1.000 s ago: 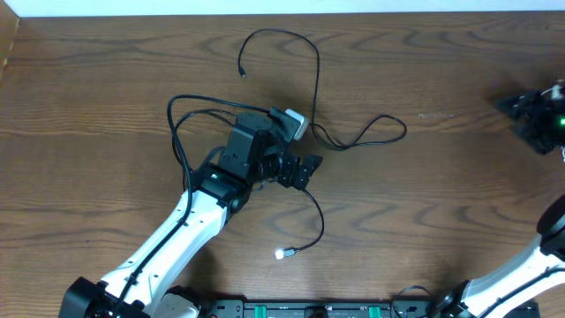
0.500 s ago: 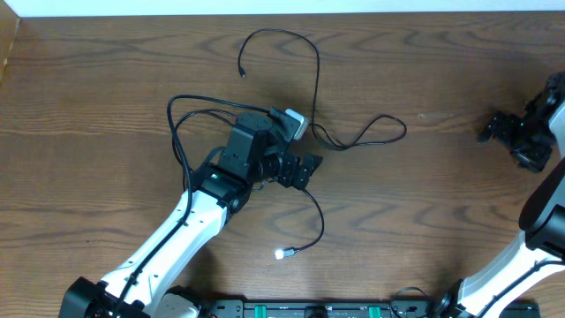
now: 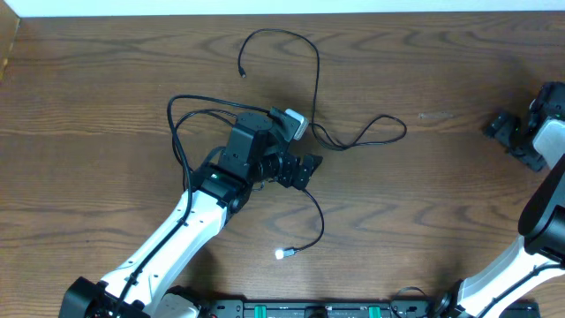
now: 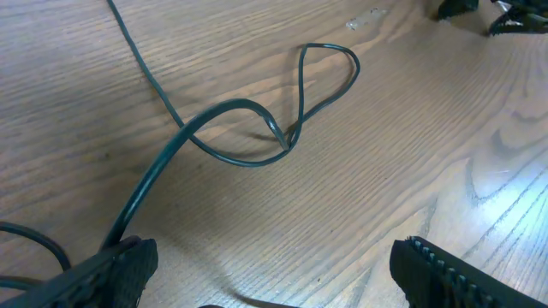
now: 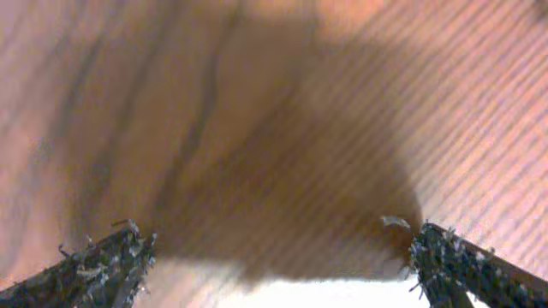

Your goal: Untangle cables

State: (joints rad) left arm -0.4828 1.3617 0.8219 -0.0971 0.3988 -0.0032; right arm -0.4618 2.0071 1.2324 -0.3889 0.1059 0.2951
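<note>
A thin black cable (image 3: pixel 316 79) loops from a small plug at the far middle, down past my left arm and out to a loop at the right (image 3: pixel 388 124). A second black cable (image 3: pixel 320 221) with a white plug end (image 3: pixel 281 253) lies nearer the front. My left gripper (image 3: pixel 307 172) is open between these two, well above the table. In the left wrist view its jaws (image 4: pixel 274 278) are wide apart, the looped cable (image 4: pixel 231 107) runs past the left finger, and a thin cord lies at the bottom edge. My right gripper (image 3: pixel 508 137) is open and empty (image 5: pixel 282 265) at the far right, away from the cables.
A thicker black wire (image 3: pixel 177 124) attached to the left arm arcs out to its left. The wooden table (image 3: pixel 441 212) reaches a white far edge (image 3: pixel 282 9). The right gripper also shows at the top right of the left wrist view (image 4: pixel 479 8).
The right gripper has moved down and a little toward the front, then its arm shifted. The left arm and the cables have not moved.
</note>
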